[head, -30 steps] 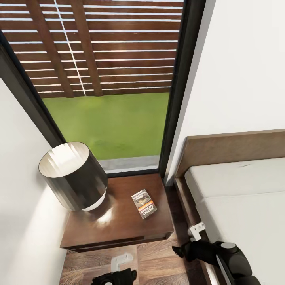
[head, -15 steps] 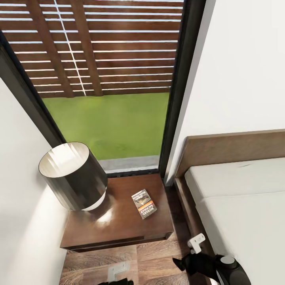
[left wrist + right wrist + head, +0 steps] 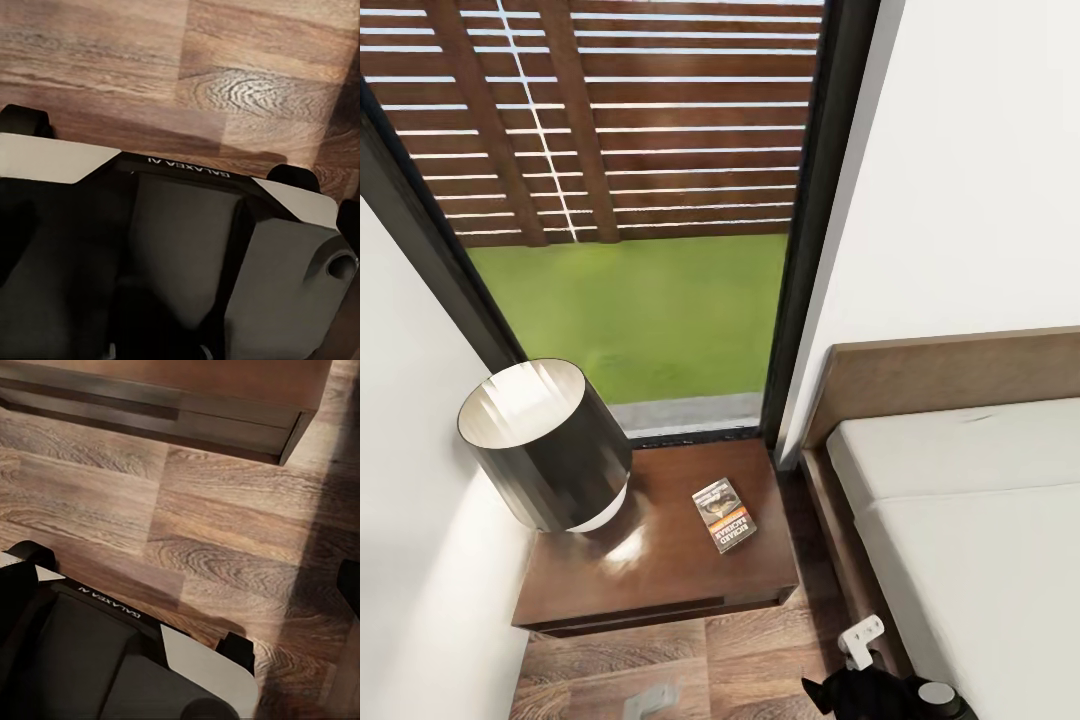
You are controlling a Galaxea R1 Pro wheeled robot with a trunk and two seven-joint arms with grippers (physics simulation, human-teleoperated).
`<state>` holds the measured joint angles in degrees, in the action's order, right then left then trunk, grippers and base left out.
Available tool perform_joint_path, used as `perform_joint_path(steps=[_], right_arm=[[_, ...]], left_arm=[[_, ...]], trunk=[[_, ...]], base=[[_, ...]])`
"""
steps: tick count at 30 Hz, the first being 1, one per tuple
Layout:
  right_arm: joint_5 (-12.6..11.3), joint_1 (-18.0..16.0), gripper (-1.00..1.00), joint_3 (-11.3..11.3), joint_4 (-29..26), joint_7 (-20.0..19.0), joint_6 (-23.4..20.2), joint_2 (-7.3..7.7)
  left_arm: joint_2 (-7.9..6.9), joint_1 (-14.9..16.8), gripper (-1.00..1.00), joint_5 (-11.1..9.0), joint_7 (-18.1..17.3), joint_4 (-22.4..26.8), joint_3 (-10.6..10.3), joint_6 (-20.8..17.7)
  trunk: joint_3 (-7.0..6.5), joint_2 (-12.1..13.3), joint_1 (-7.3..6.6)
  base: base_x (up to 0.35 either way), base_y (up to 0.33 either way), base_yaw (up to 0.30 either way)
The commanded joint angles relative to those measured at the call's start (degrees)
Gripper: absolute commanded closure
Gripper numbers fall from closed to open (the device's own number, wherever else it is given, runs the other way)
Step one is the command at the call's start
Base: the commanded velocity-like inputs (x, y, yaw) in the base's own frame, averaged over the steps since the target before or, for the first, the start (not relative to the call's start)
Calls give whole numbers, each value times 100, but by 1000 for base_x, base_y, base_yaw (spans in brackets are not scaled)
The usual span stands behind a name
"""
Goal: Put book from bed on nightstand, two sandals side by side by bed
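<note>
Large things first: bed [image 3: 970, 520] at right with bare off-white mattress, headboard against the white wall; window behind, showing lawn and slatted fence. Left of the bed, nightstand [image 3: 660, 560] carrying a dark lamp [image 3: 545, 445] at its far-left corner and the book [image 3: 723, 514] lying flat on the right half of the top, well clear of the edges. Unmoved over the last second: bed, nightstand, lamp and book alike, camera steady too. Changed: both arms drawn back and down toward the near edge. Right gripper [image 3: 860, 641] now low beside the bed frame, formerly higher and nearer the nightstand's corner; left gripper [image 3: 650, 697] sunk almost out of the head view, just a pale tip left over the floor [image 3: 760, 640]. Jaw spacing of either gripper impossible to tell here; nothing seen held in either. Wrist views looking down over the robot's own dark body at wood planks, the right one catching the nightstand's lower edge. Judged from this: book step done, arms retracting after release, sandals next, none in sight yet.
</note>
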<state>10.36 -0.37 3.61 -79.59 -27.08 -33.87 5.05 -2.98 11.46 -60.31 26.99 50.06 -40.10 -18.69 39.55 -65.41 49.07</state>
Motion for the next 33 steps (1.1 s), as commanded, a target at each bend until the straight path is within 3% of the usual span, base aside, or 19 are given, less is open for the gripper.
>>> perform_joint_path(steps=[1, 19, 33], right_arm=[[60, -3, -100, 3, -7, -41, -15, 2], [80, 38, -100, 9, 490, 69, 456, -12], [71, 44, -100, 13, 990, 416, 950, -11]], left_arm=[[-7, 5, -100, -40, 46, 11, -24, -1], [-14, 6, -100, -4, -191, -626, -31, 146], [-7, 6, -100, 23, -511, -1292, -33, 165]], trunk=[[5, -3, 0], [5, -3, 0], [5, -3, 0]], base=[[0, 0, 0], [0, 0, 0], [0, 0, 0]])
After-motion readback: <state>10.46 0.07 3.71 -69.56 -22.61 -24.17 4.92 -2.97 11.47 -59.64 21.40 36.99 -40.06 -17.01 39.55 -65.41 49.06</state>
